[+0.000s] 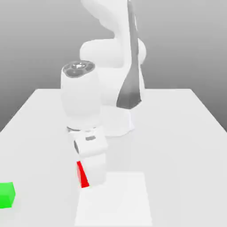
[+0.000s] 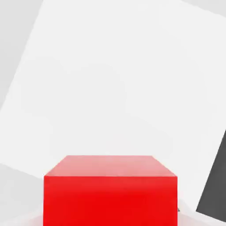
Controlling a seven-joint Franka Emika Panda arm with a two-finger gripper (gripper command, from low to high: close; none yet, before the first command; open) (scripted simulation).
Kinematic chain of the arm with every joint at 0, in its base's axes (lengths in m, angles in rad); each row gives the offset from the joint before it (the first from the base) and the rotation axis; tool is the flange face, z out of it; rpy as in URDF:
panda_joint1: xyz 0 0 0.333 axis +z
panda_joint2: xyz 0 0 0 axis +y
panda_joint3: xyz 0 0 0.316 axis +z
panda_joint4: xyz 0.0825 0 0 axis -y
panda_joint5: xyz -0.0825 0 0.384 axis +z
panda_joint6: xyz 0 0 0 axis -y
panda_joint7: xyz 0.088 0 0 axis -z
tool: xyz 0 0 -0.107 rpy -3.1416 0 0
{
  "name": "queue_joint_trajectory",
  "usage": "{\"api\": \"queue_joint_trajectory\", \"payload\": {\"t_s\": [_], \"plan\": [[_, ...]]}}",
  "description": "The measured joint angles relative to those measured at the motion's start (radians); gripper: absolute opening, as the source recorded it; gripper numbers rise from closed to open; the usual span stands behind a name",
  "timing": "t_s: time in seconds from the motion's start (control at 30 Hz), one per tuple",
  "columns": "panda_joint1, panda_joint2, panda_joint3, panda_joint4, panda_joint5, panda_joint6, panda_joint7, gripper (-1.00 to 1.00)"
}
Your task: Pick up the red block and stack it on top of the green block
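You see the red block [image 1: 82, 174] as a thin red sliver at the tip of the jaws [image 1: 91, 174], which are closed on it, low over the desk [image 1: 177, 133]. In the hand view the red block [image 2: 110, 192] sits close to the camera with the pale desk [image 2: 114, 88] behind it. The green block [image 1: 6, 195] rests on the desk well apart, at the exterior view's left edge. The white arm [image 1: 82, 102] leans down over the red block, its base [image 1: 119, 119] behind it

Red block [image 1: 82, 175] bright red — green block [image 1: 6, 195] bright green.
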Motion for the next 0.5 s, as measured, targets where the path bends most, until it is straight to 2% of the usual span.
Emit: {"api": "queue_joint_trajectory", "payload": {"t_s": [0.23,0.37,0.4,0.5], "plan": [[-0.148,0.119,-0.155,0.195,0.103,-0.114,0.238,-1.00],[-0.247,0.268,-0.098,0.251,0.253,-0.049,0.198,-1.00],[-0.265,0.293,-0.078,0.255,0.278,-0.031,0.182,1.00],[-0.265,0.293,-0.078,0.255,0.278,-0.031,0.182,1.00]]}}
